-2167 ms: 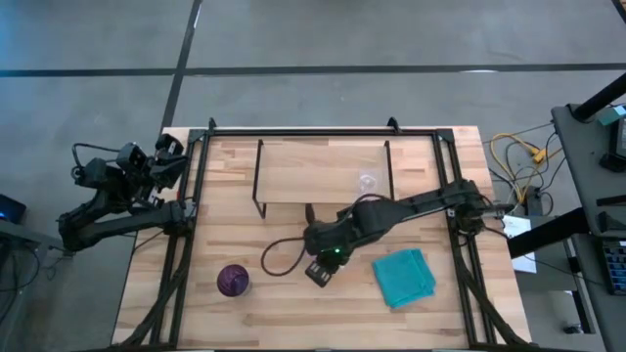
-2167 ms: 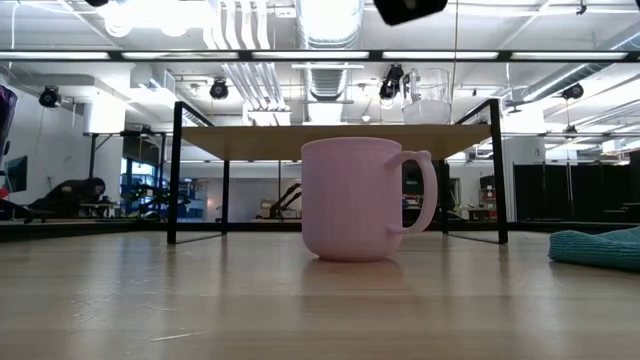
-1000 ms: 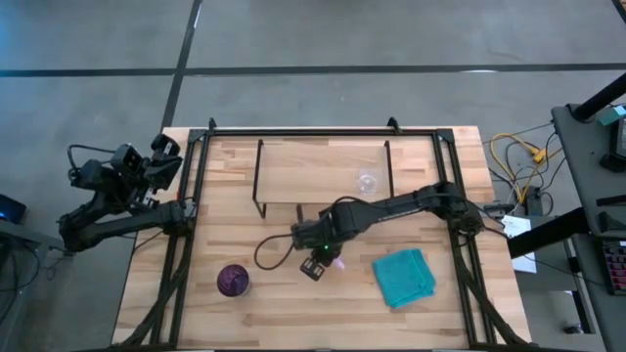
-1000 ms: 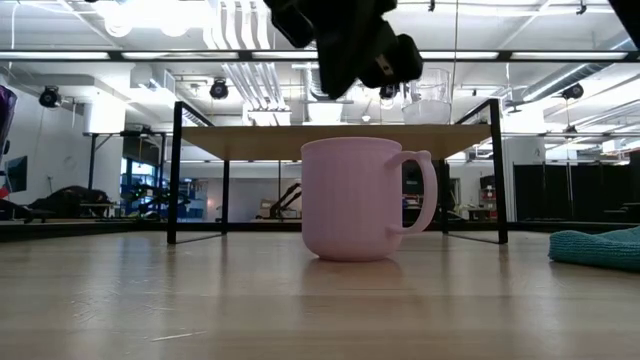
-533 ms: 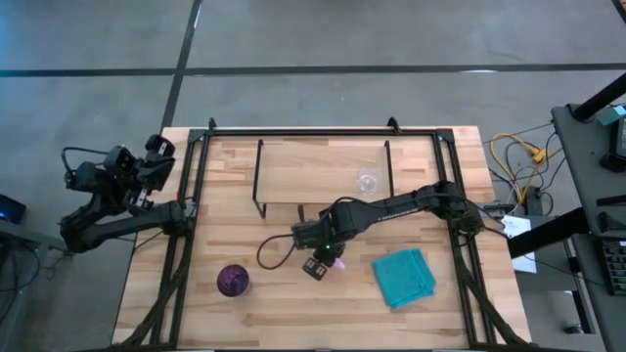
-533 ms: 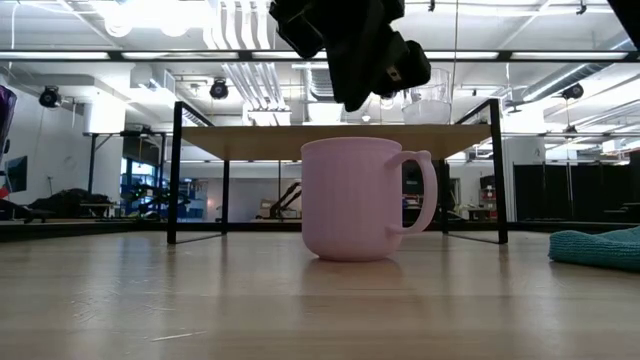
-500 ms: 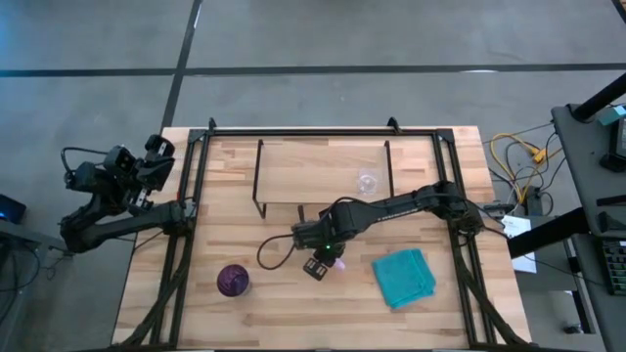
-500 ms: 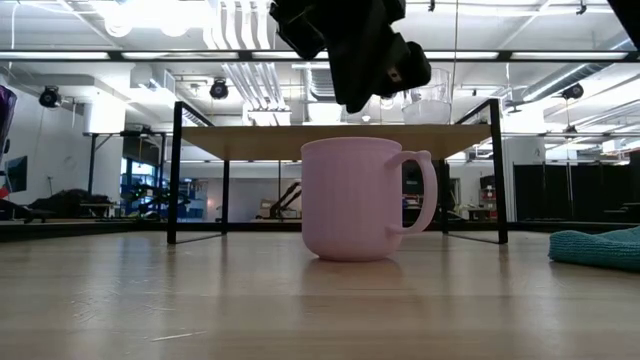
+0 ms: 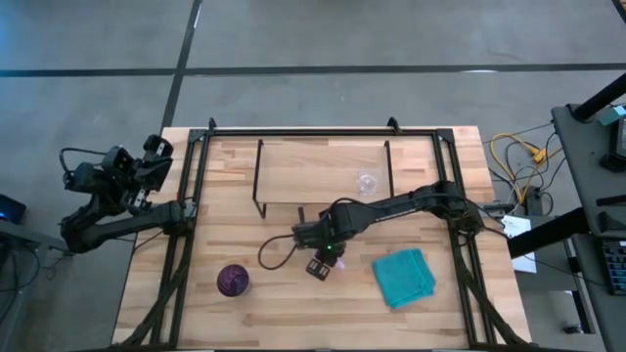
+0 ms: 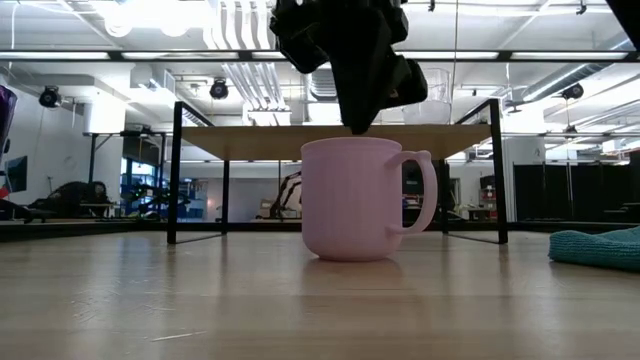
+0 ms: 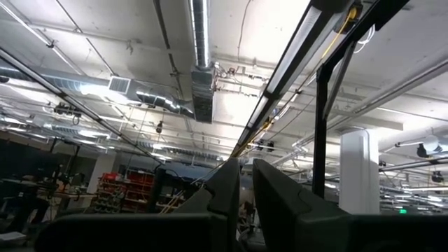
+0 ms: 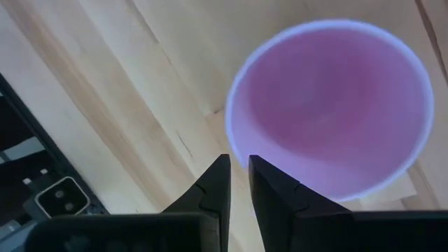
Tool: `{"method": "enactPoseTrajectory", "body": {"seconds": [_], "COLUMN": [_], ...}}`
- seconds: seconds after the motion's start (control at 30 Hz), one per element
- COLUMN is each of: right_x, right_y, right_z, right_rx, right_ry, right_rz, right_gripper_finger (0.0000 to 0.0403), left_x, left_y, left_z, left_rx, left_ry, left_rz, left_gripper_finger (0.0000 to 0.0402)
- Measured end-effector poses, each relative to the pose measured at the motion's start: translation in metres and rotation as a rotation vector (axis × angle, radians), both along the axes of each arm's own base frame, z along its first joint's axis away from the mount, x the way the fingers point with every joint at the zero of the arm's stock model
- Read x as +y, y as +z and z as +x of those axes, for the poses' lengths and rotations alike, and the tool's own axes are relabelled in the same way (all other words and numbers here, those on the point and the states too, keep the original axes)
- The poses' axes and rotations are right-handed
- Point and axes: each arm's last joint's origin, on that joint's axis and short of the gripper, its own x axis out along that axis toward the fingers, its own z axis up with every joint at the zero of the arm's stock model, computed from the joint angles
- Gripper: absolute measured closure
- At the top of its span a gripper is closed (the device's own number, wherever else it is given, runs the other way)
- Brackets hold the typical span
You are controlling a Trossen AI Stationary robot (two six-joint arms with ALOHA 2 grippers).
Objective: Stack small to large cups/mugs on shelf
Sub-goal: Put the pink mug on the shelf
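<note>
**A:** What's hidden from you?

**B:** From above, the right arm covers nearly all of the pink mug. The right gripper hangs directly over its rim; I see the fingers nearly together with only a thin gap, and they hold nothing.

**A:** How does the mug stand?

**B:** Upright on the table, in front of the shelf, mouth up. From table height, its handle sticks out toward the teal cloth. I see nothing inside it.

**A:** The other vessels?

**B:** The clear glass cup stands on the shelf board at the cloth-side end. The purple tumbler stands upright, well apart from the mug on the side away from the cloth.

**A:** Left arm?

**B:** The left gripper is parked off the table's edge, well away from the shelf, tilted up at the ceiling, its fingers close together and holding nothing.
</note>
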Motion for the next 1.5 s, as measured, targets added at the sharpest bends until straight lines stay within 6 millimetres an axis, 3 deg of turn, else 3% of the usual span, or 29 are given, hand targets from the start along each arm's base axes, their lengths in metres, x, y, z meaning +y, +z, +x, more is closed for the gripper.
{"method": "enactPoseTrajectory", "body": {"seconds": [0.87, 1.5], "right_x": [-0.0091, -0.0089], "right_y": [-0.0075, -0.0057], "right_z": [-0.0006, -0.0004], "right_rx": [0.011, -0.034], "right_ry": [0.043, 0.211], "right_rz": [-0.016, -0.046], "right_gripper_finger": [0.0354, 0.0355], "left_x": [0.0000, -0.0007], "left_y": [0.0001, 0.0038], "left_z": [0.0000, -0.0025], "left_rx": [0.000, -0.047], "left_ry": [0.000, 0.000], "left_rz": [0.000, 0.013], "left_gripper_finger": [0.0372, 0.0372]}}
